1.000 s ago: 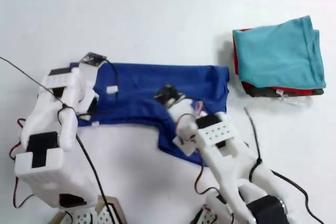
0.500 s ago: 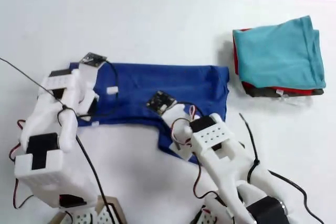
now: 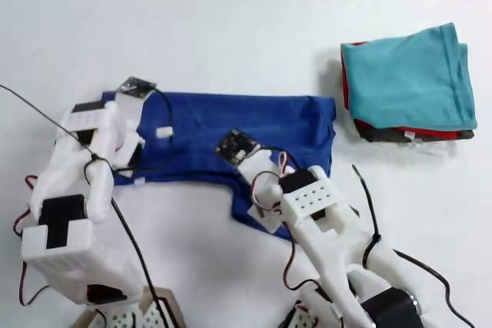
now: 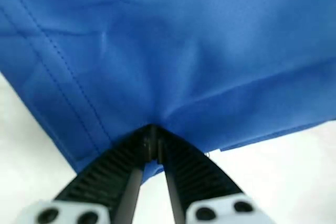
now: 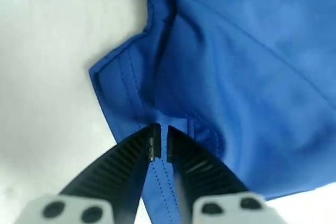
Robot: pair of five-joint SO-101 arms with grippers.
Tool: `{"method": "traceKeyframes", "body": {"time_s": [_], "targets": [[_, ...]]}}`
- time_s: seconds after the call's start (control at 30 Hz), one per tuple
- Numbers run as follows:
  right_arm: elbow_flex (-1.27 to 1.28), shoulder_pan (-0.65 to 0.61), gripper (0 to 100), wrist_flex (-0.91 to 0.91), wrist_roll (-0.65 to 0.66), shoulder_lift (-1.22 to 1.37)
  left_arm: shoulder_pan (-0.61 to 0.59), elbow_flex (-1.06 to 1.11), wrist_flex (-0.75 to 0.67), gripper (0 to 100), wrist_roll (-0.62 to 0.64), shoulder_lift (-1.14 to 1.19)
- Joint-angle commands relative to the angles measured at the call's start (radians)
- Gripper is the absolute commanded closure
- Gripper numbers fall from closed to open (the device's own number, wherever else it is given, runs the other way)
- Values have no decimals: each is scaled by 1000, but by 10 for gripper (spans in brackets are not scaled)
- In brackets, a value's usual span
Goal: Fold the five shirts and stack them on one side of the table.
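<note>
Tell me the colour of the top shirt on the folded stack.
The top shirt is teal, best seen in the high view.

And the left gripper is clamped tight, blue shirt cloth bunching right at its fingertips. The right gripper is slightly open, a hem beneath its black fingers.

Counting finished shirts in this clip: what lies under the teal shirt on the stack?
Under the teal shirt, a red shirt peeks out at the edges, with a dark shirt below it on the table. Whether any further layer lies between is covered by the teal one.
</note>
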Motion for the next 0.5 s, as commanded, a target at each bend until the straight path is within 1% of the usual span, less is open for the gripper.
{"method": "traceKeyframes", "body": {"time_s": [0.0,0.1,0.23,0.33,0.47], "targets": [[-54,2,978,-1,8,-38,-23,4,-23,974,-6,2],[-84,1,978,42,15,-71,-23,4,-23,974,-6,3],[-114,1,978,145,100,-163,-23,4,-23,974,-6,3],[-112,1,978,203,126,-220,-23,4,-23,974,-5,3],[-87,8,978,170,118,-222,-21,4,-23,974,-5,3]]}}
